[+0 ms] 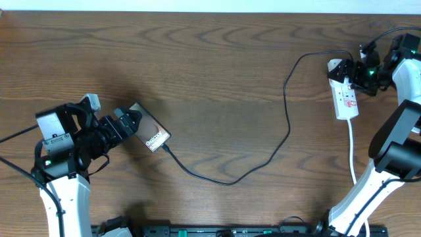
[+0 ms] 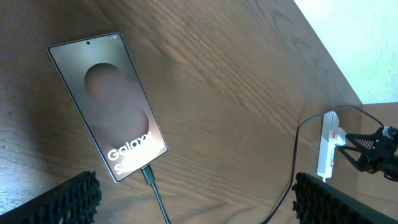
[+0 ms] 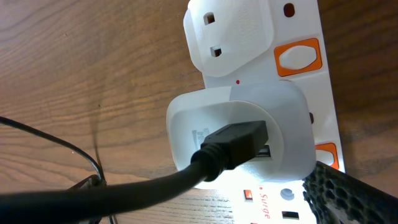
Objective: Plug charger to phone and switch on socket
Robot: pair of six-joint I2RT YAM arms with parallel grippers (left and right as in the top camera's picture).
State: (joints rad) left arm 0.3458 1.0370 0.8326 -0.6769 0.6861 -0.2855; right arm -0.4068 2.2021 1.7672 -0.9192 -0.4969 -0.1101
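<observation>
Item one, phone [image 1: 152, 136], at the 8 o'clock of the table [image 1: 217, 59]: the charger [image 1: 287, 125] tip is seated in its lower edge. Your left gripper [image 1: 129, 122] is spread wide and empty at the phone's 9 o'clock, so a careless move there could nudge the phone and drag the plug loose. Item two, socket [image 1: 346, 99], at 2 o'clock: your right gripper [image 1: 355, 76] hangs over it, released and holding nothing, and a push that misses the orange switch [image 3: 299, 57] would likely slide the light strip or tug the adapter [image 3: 280, 112].
</observation>
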